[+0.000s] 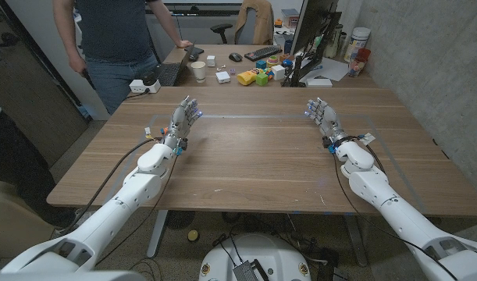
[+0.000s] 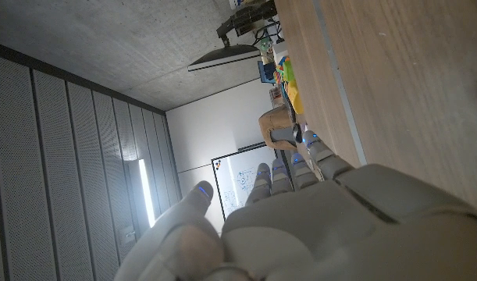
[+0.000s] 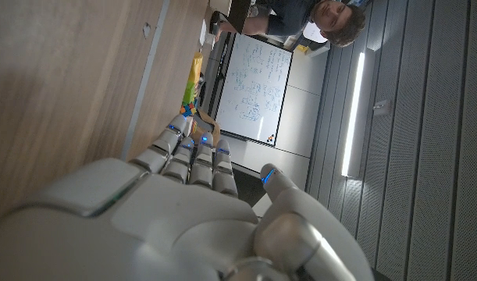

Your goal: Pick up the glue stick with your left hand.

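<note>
My left hand [image 1: 183, 117] hovers above the left part of the wooden table [image 1: 246, 156], fingers straight, slightly apart and pointing away from me, holding nothing. My right hand [image 1: 322, 117] mirrors it on the right side, also holding nothing. In the left wrist view the palm side of the left hand [image 2: 316, 226] reaches along the bare tabletop [image 2: 402, 86]. The right wrist view shows the palm side of the right hand [image 3: 176, 226] beside bare wood [image 3: 74, 70]. The small items on the desk behind are too small to tell a glue stick among them.
Behind the table stands a second desk with a keyboard [image 1: 169, 74], a white cup [image 1: 198, 70], coloured blocks [image 1: 258, 76], a monitor [image 1: 308, 39] and a jar [image 1: 359, 39]. A person [image 1: 113, 39] stands at the back left, one hand on that desk.
</note>
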Available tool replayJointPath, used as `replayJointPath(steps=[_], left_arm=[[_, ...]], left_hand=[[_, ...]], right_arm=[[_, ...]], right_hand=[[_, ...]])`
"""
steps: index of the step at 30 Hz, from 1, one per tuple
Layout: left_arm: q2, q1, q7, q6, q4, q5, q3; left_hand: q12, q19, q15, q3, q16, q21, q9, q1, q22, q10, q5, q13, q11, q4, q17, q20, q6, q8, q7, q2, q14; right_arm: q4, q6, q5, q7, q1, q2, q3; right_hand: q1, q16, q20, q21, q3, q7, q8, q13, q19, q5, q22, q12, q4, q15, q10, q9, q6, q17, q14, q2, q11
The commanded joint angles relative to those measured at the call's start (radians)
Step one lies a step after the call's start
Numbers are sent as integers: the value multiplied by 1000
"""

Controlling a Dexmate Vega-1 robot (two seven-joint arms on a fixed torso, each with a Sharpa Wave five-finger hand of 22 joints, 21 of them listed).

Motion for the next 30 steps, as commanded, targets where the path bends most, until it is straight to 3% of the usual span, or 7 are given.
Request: replayJointPath(steps=[1, 7, 12, 19, 25, 30], left_arm=[[15, 32, 24, 2, -40, -5, -13], [14, 34, 46, -19, -41, 18, -15], [30, 48, 168, -12, -88, 112, -20], [38, 47, 215, -26, -94, 165, -35], [66, 35, 261, 3, -104, 230, -43], [88, 23, 301, 38, -110, 283, -50]], left_hand=[[5, 5, 7, 6, 5, 6, 2, -1, 2, -3, 7, 3, 9, -2, 5, 6, -2, 5, 9, 57, -1], [6, 5, 7, 5, 5, 6, 2, -2, 2, -2, 8, 3, 8, -3, 5, 6, -2, 5, 7, 56, 0], [22, 39, 13, 4, 19, 12, 1, 11, 0, 45, 13, 4, 13, -17, 3, 22, 34, 17, -12, 49, 46], [31, 63, 11, 17, 24, 15, 2, 32, -2, 78, 14, 5, 12, -31, 2, 38, 56, 20, -41, 57, 79], [33, 75, 1, 24, 23, 13, 2, 58, -4, 96, 11, 5, 5, -55, 0, 23, 58, 17, -25, 43, 100], [30, 89, -13, 28, 18, 9, 2, 96, -6, 106, 4, 6, -10, -95, -1, 8, 64, 17, -16, 12, 110]], right_arm=[[-28, -101, -350, 226, -36, 342, 382], [-41, -122, -490, 324, -14, 462, 514], [-33, -116, -563, 380, 11, 526, 589], [-21, -103, -628, 428, 41, 578, 656], [-13, -94, -662, 450, 58, 602, 690], [-12, -87, -682, 460, 66, 616, 707]], right_hand=[[2, 4, -14, 5, 7, -1, 3, 3, 10, 7, 3, 7, -2, -2, 9, 5, 8, 2, 9, 70, 1], [1, 4, -14, 2, 7, -2, 3, 3, 11, 7, 3, 6, -2, -1, 9, 5, 8, 2, 9, 70, 1], [1, 4, -14, 0, 7, -1, 3, 3, 13, 6, 3, 6, -2, -1, 9, 5, 8, 2, 9, 69, 0], [0, 4, -14, -2, 7, -2, 3, 3, 13, 6, 3, 6, -2, -2, 9, 5, 9, 2, 10, 69, 0], [-1, 4, -14, -5, 8, -1, 3, 3, 14, 6, 3, 7, -2, -3, 11, 5, 9, 2, 10, 68, 1], [-2, 4, -14, -7, 8, -1, 3, 3, 15, 6, 3, 6, -2, -2, 11, 5, 10, 1, 10, 67, 1]])
